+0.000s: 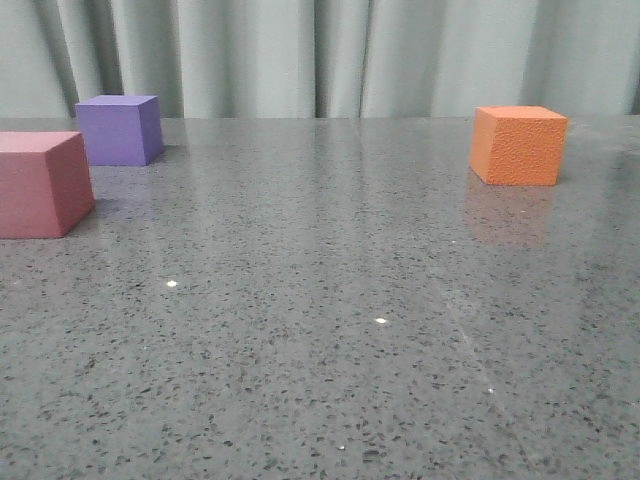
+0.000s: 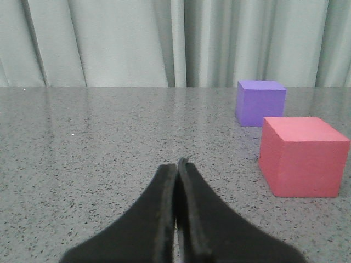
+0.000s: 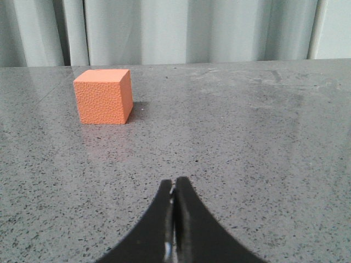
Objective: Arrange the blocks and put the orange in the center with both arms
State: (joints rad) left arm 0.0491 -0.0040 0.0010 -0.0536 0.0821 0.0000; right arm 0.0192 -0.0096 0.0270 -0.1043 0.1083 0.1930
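The orange cube (image 1: 518,145) sits at the far right of the speckled grey table. The purple cube (image 1: 120,129) sits at the far left, with the pink cube (image 1: 40,184) just in front of it at the left edge. No gripper shows in the front view. In the left wrist view my left gripper (image 2: 177,164) is shut and empty, low over the table, with the pink cube (image 2: 303,156) and purple cube (image 2: 260,102) ahead of it to one side. In the right wrist view my right gripper (image 3: 174,183) is shut and empty, well short of the orange cube (image 3: 103,96).
The grey stone table (image 1: 330,300) runs back to a pale green curtain (image 1: 330,55) that hangs along its far edge. The three cubes are the only things standing on it.
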